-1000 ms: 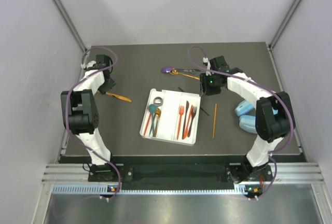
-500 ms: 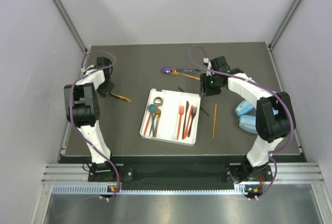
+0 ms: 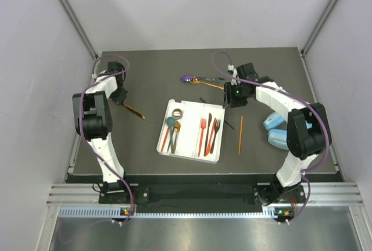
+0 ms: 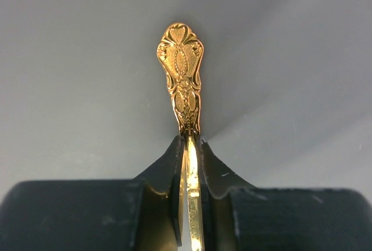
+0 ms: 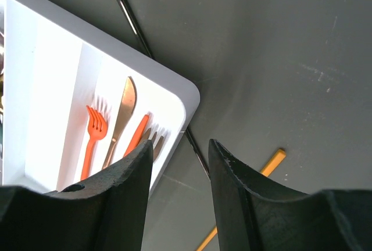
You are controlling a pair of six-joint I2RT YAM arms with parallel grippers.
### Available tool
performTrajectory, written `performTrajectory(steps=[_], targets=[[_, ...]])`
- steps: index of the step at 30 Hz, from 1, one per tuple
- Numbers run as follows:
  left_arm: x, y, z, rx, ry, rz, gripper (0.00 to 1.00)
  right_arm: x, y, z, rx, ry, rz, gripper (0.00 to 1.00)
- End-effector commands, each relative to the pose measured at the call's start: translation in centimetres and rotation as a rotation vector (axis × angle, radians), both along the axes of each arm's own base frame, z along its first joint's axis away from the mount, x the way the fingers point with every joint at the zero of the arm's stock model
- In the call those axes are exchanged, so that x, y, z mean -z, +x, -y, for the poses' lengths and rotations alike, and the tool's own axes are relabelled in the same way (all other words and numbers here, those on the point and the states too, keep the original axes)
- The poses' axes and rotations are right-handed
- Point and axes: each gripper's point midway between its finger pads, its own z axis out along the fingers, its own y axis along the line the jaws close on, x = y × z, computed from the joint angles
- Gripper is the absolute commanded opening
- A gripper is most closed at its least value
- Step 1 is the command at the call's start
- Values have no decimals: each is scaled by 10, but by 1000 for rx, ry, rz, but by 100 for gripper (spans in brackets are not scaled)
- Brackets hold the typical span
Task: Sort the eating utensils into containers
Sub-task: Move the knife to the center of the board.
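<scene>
Left arm has lowered toward the surface since a second ago, and the gold utensil (image 3: pixel 134 110) it carries now angles more steeply toward the tray (image 3: pixel 190 132); the right arm hasn't budged. Left gripper (image 4: pixel 189 140) is clamped tight on that gold utensil (image 4: pixel 181 65), with the ornate end poking out past the fingertips, so I can't tell if it's a spoon or a fork. From the top view the left gripper (image 3: pixel 119 97) sits at the left side of the surface (image 3: pixel 151 71), well apart from the tray, and I can't tell if the utensil touches down. Right gripper (image 5: pixel 181 145) is partly open with nothing in it, sitting over the tray's (image 5: pixel 180 91) far right corner. Right compartment has an orange fork (image 5: pixel 93 140), a knife (image 5: pixel 122 120), a dark fork and an orange-red handle (image 5: pixel 142 135); left one has a teal spoon (image 3: pixel 171 122) and a couple of reddish pieces. Out on the surface: a black stick (image 5: pixel 125 10) running by that corner, an orange stick (image 3: pixel 240 135) just right of the tray, and a purple spoon (image 3: pixel 187 79) farther back. Light-blue plastic containers sit at the right.
</scene>
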Motion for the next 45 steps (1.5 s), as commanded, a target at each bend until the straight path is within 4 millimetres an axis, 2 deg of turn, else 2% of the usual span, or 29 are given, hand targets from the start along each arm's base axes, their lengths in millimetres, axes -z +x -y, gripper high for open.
performTrajectory(steps=[1, 4, 5, 6, 8, 9, 10, 11, 12, 14, 15, 18, 22, 29, 30, 34, 36, 37, 39, 40, 42, 45], targets=[[22, -37, 22, 101, -108, -108, 0, -9, 10, -5, 2, 51, 36, 43], [28, -39, 41, 212, -187, -100, 0, -8, 11, -6, 3, 63, 28, 43], [29, -34, 48, 253, -206, -83, 0, -8, 12, -7, 3, 67, 27, 43], [30, -32, 64, 313, -252, -78, 0, -7, 11, -9, -1, 75, 22, 43], [33, -28, 78, 402, -245, -94, 0, -7, 11, -9, 3, 78, 21, 43], [26, -18, 94, 465, -230, -83, 0, -6, 12, -8, 8, 81, 19, 43], [25, -14, 96, 511, -219, -91, 0, -5, 11, -8, 9, 82, 16, 43], [27, -11, 120, 585, -237, -99, 0, -5, 11, -8, 9, 82, 18, 43], [17, -2, 139, 648, -222, -88, 0, -4, 10, -9, 9, 83, 14, 43], [13, 6, 153, 712, -191, -95, 0, -2, 9, -8, 13, 80, 9, 43], [3, 15, 165, 743, -187, -70, 0, -1, 8, -7, 14, 79, 6, 43], [-7, 26, 187, 815, -231, -33, 0, 1, 7, -5, 19, 76, 6, 43], [-3, 21, 200, 886, -220, -88, 0, 3, 6, -4, 27, 76, 1, 43], [9, 15, 198, 906, -201, -110, 0, 2, 6, -4, 29, 80, 1, 43], [7, 17, 198, 914, -197, -108, 2, 2, 6, -4, 29, 77, 0, 43], [12, 15, 199, 932, -211, -136, 26, 2, 6, -3, 30, 80, -3, 43], [9, 17, 201, 921, -213, -116, 29, 2, 5, -3, 31, 78, -5, 43], [-3, 21, 198, 899, -190, -82, 29, 3, 5, -3, 30, 76, -4, 43], [-13, 27, 195, 878, -158, -23, 31, 5, 4, 0, 31, 68, -8, 43], [-33, 31, 195, 869, -149, 32, 34, 6, 3, 1, 33, 66, -10, 43], [-52, 35, 197, 856, -145, 79, 35, 10, 3, 3, 38, 62, -15, 43], [-78, 32, 203, 821, -188, 104, 34, 11, 3, 2, 38, 67, -17, 43]])
